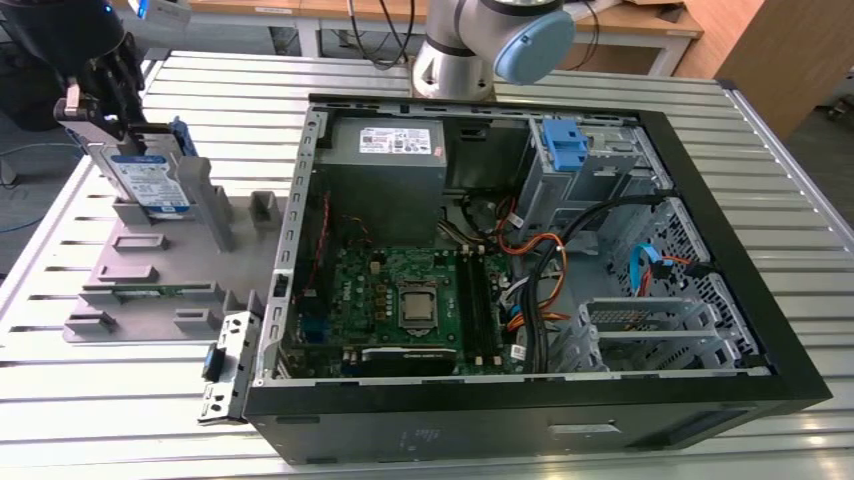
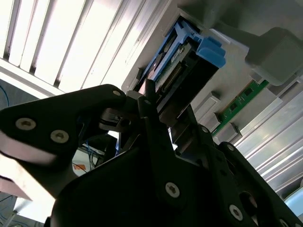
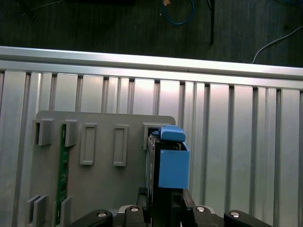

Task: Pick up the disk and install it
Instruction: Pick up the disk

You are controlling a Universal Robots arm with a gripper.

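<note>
**A:** Entry one, the task's thing: where is it?

**B:** The disk [image 1: 144,178] is a flat silver-grey hard drive with a white-and-blue label, framed by a blue plastic carrier. It stands on edge in a slot of the holder tray [image 1: 160,265], a pale grey moulded plate with raised blocks. This is at the exterior view's left, outside the computer. In both wrist views the disk [image 3: 173,168] [image 2: 182,66] shows its blue carrier end.

**A:** Entry two, the hand?

**B:** The gripper [image 1: 107,120] is black and two-fingered, and sits on the disk's upper end. In the first wrist view the gripper [image 3: 164,207] has its fingers [image 3: 188,205] set against both flat sides of the drive, clamped on it. I cannot tell whether the lower edge has left the slot.

**A:** Neighbours on the tray?

**B:** A memory stick [image 3: 61,175], a narrow green circuit strip, lies in another slot, well apart from the disk.

**A:** Further out?

**B:**
- The table [image 1: 120,400], ribbed silver metal, bears the tray.
- Beside the tray lies the computer case [image 1: 787,380], an open black tower on its side.
- Inside the case is the motherboard [image 1: 400,290], a green board.
- Beyond the board is the power supply [image 1: 387,145], a large grey box with a white sticker.
- On the table left of the case lies the bracket, narrow, flat, silver metal, carrying no drive.
- Behind the case stands the robot arm [image 1: 487,45], with a grey-and-blue joint.
</note>
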